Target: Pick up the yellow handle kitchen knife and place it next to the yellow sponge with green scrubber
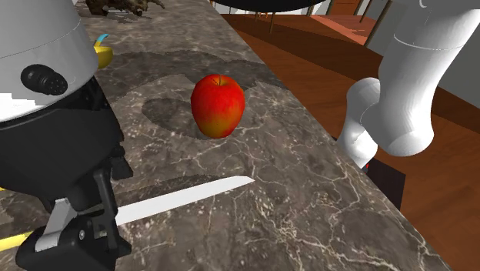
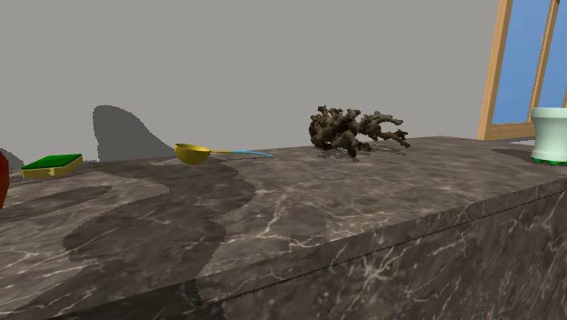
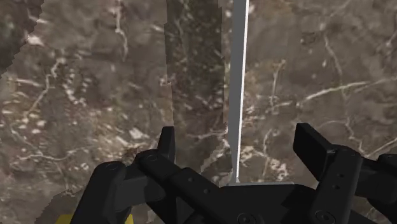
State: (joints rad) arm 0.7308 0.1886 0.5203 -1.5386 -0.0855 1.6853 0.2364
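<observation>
2 black fingers (image 3: 168,145) spread wide in the wrist view, pinching nothing. Between them, a yellow-handled kitchen knife (image 3: 238,95) with a long pale grey blade, seen as a narrow strip running straight away from the hand, roughly midway in the gap and touching neither finger. Yellow handle hidden under the hand's black body.

From the shoulder view: knife (image 1: 185,199) lying on the dark brown marble desk (image 1: 308,192), blade tip toward that view's right, yellow handle end poking out at the lower left edge. Fingers (image 1: 104,204) hanging low over the blade's handle end, 1 on each side of it. Round red-and-yellow apple (image 1: 218,105) farther up the desk, well apart from the blade.

From the second exterior view: flat yellow sponge (image 2: 52,165) with a green scrubber top near the desk's left end, yellow ladle (image 2: 195,153) with a thin blue handle to its right, gnarled brown root (image 2: 354,132) farther right, white pot (image 2: 550,136) with a green base at the right edge.
</observation>
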